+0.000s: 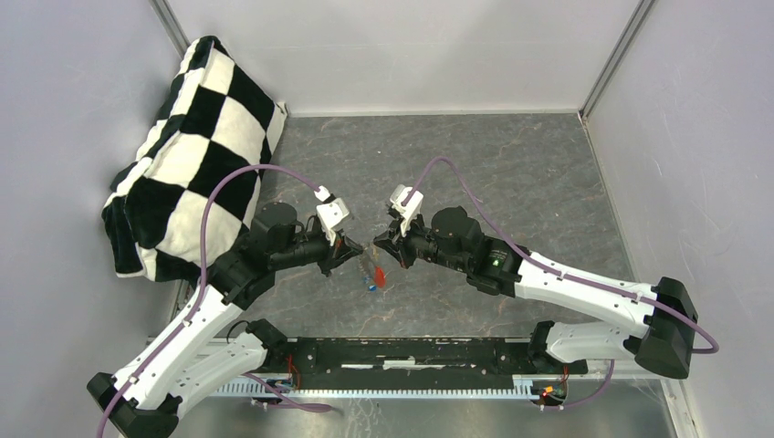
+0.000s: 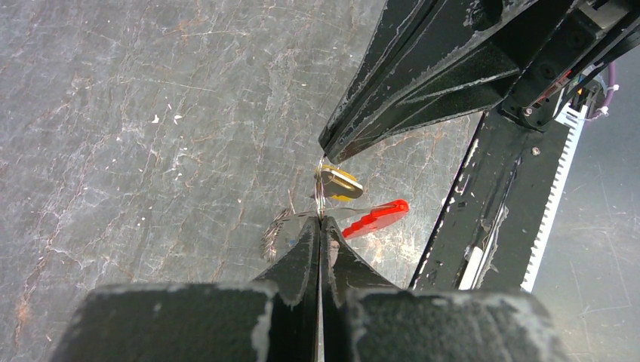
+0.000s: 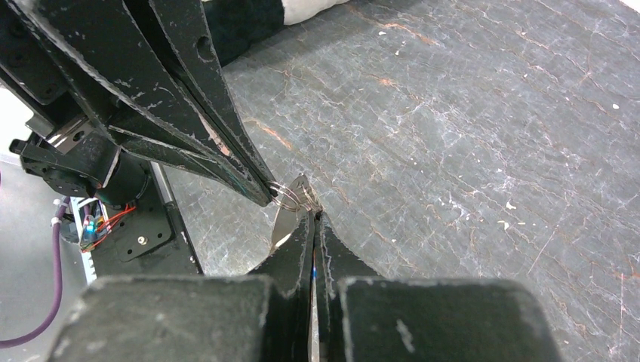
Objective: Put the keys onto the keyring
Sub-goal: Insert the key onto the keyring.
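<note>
My left gripper (image 1: 347, 246) and right gripper (image 1: 381, 248) meet tip to tip above the middle of the floor. Both are shut on a thin metal wire loop (image 3: 285, 196) stretched between them. In the left wrist view my left gripper (image 2: 321, 220) pinches the wire, and the right fingers (image 2: 355, 128) hold its upper end. A yellow-capped key (image 2: 341, 183) and the red keyring piece (image 2: 377, 217) hang from the loop. A grey key blade (image 3: 284, 225) hangs beside my right gripper (image 3: 314, 216). The red piece (image 1: 380, 274) and a blue-capped key (image 1: 372, 285) dangle below the tips.
A black-and-white checkered cushion (image 1: 196, 155) leans in the back left corner. The black base rail (image 1: 429, 351) runs along the near edge, well in front of the hanging keys. Grey walls enclose the marbled floor (image 1: 511, 182) on three sides.
</note>
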Robot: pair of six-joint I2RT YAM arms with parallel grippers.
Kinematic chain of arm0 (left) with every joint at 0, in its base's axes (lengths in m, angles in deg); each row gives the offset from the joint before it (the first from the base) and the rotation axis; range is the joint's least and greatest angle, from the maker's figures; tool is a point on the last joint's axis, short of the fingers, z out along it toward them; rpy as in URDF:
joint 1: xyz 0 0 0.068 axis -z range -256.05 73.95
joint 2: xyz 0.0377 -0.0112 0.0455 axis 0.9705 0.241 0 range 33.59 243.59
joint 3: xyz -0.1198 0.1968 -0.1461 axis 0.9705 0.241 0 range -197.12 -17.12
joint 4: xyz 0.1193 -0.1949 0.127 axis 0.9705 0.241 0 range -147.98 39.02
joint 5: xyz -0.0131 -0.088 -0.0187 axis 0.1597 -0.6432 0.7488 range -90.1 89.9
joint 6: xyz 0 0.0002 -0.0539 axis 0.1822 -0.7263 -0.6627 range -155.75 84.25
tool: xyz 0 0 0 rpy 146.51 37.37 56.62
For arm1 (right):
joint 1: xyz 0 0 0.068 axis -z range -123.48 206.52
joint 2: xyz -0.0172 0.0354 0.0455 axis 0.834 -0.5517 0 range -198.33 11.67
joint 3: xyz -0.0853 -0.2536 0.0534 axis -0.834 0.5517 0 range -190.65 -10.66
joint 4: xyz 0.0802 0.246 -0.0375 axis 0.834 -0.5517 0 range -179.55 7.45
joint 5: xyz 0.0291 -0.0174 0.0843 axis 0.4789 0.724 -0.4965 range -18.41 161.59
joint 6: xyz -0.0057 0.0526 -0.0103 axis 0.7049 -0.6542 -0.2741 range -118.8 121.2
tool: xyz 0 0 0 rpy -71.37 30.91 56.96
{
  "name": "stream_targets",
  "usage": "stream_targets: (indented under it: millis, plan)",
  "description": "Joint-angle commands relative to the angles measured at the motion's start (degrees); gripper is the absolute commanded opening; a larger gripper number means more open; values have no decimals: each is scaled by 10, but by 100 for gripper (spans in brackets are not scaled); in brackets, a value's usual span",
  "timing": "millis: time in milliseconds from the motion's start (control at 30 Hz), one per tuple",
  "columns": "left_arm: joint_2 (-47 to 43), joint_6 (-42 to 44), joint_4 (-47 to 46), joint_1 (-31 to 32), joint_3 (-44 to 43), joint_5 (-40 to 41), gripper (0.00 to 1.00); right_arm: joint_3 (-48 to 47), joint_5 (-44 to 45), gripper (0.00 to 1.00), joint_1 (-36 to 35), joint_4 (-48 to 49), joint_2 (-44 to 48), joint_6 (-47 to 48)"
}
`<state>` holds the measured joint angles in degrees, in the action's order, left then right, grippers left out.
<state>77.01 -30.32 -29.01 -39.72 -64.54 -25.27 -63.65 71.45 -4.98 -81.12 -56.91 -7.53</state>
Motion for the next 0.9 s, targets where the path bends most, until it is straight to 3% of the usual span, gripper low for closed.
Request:
stream_targets:
  millis: [0,267,633,867]
  plan:
    - [-10,-16,-36,-2,-14,-10,2,3,9,0,-1,0,11,4]
    - [-27,2,-56,-2,-3,-16,2,0,-15,1,1,3,14,5]
    - [-56,30,-110,-2,8,-30,2,-2,-52,20,12,-1,45,21]
    - [-65,39,-115,-2,10,-41,2,-25,-95,41,33,-36,68,43]
